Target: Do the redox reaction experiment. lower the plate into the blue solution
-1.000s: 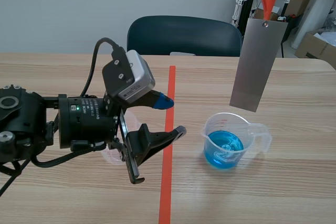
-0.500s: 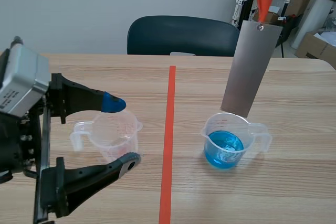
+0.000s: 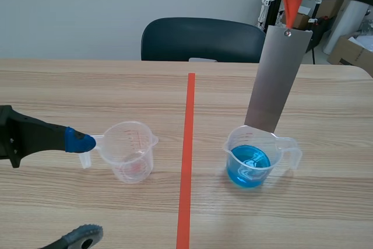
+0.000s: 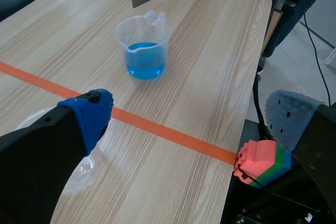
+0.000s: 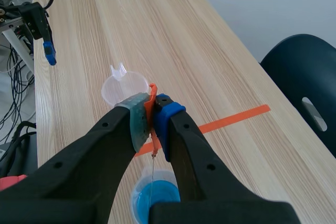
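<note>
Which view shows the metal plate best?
Scene view: the whole metal plate hangs from the orange tab, lower edge near the rim of the beaker. Left wrist catches only its lower end; right wrist sees it edge-on, a thin line.

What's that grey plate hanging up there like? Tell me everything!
The plate is a long, flat, plain grey rectangle that looks like dull metal. A small hole near its top end takes an orange strip. The right gripper is shut on that strip, so the plate hangs from it, leaning a little. Its lower end is just over the cup of blue liquid, not dipped in. Nothing else touches it.
</note>
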Motion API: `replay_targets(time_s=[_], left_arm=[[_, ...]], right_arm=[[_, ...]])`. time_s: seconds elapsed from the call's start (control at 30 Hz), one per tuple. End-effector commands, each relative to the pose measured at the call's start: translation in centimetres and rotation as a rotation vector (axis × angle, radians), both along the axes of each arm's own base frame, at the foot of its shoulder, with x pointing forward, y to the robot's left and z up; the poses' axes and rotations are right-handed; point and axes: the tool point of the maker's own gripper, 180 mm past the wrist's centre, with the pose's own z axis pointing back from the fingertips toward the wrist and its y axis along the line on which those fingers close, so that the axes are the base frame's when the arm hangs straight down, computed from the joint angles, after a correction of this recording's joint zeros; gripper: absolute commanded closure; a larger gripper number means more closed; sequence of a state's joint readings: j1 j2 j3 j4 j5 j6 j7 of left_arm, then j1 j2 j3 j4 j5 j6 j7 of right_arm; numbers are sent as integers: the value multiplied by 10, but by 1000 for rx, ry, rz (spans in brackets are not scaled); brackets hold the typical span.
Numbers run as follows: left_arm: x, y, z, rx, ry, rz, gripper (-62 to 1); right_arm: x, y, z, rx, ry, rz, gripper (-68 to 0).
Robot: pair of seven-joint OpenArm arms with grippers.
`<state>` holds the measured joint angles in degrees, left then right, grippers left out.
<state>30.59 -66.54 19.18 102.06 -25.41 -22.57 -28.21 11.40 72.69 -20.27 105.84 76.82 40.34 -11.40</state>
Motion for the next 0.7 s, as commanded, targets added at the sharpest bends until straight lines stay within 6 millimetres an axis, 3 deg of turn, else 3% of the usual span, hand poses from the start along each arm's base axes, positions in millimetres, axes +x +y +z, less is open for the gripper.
replay_targets(time_s=[0.0, 0.5, 0.67], left_arm=[[0, 0, 9, -53, 8, 21, -623], [2, 28, 35, -149, -41, 119, -623], [4, 32, 35, -132, -48, 127, -623]], right_arm=[[2, 1, 9, 24, -21, 1, -2], [20, -11, -6, 48, -2, -65, -2], [20, -10, -10, 39, 2, -66, -2]])
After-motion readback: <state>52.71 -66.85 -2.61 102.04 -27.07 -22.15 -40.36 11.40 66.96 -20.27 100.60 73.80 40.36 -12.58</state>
